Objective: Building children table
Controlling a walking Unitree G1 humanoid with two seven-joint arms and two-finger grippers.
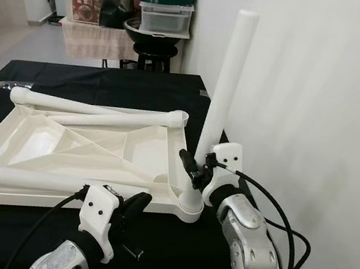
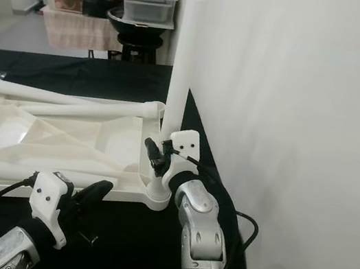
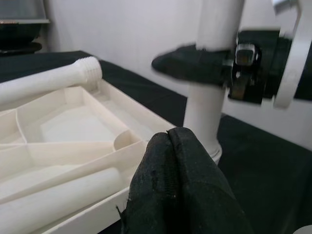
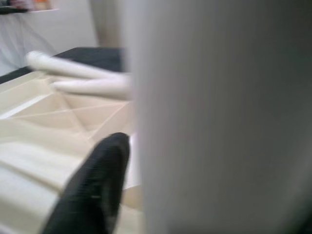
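Note:
A white plastic tabletop (image 1: 39, 141) lies upside down on the black cloth. One white leg (image 1: 228, 80) stands upright in the socket (image 1: 189, 209) at its near right corner. My right gripper (image 1: 198, 169) is open around this leg just above the socket; one black finger (image 4: 92, 190) shows beside the leg (image 4: 219, 117) in the right wrist view. My left gripper (image 1: 142, 201) hovers at the tabletop's front rim, left of the socket, fingers pressed together (image 3: 168, 134) on nothing. Three loose legs lie on the tabletop: two at the far side (image 1: 101, 108), one along the front (image 1: 32, 179).
The black-covered table (image 1: 106, 80) ends close to a white wall (image 1: 326, 97) on the right. A small black part (image 1: 135, 252) of my left gripper shows near the front edge. Behind the table, a stool carries a pot and containers (image 1: 161, 13).

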